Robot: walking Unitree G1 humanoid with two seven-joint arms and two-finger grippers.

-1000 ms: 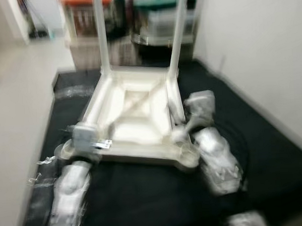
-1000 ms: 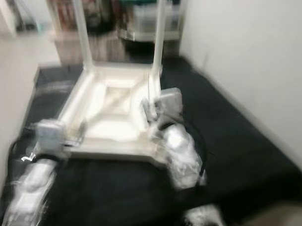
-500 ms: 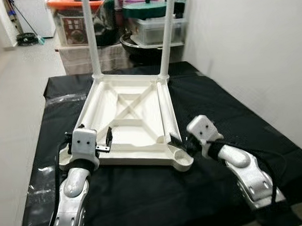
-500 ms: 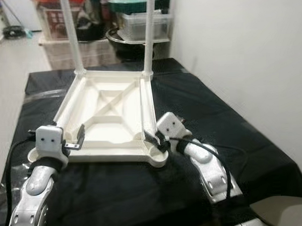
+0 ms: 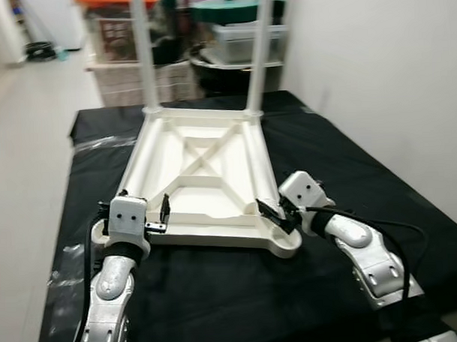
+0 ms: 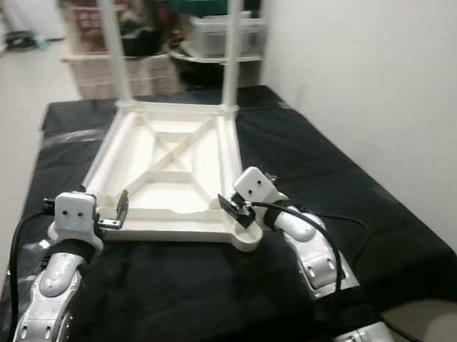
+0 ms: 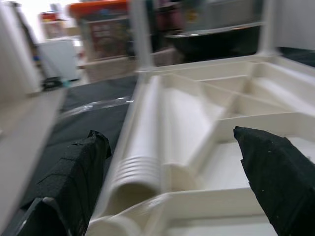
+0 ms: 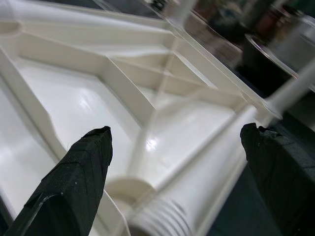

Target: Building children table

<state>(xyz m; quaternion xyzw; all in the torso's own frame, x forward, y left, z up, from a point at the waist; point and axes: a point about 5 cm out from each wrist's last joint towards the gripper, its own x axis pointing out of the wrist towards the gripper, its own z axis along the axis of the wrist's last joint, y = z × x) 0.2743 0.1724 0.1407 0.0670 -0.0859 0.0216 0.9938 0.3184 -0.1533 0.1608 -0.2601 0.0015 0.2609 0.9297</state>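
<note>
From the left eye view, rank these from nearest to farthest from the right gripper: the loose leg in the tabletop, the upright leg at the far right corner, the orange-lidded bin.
1. Loose leg, under the right gripper.
2. Upright leg, far right corner.
3. Orange-lidded bin, back left.

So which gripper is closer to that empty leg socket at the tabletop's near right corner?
Right. The right gripper hovers by the socket; the left gripper is at the opposite near corner.

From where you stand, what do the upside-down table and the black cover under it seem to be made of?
The table looks like moulded plastic, cream-white with a slight gloss: it has cast ribs, rounded corners and threaded leg ends. The black cover seems to be thin cloth or matte sheet: it wrinkles and hangs over the edge. I cannot tell which.
</note>
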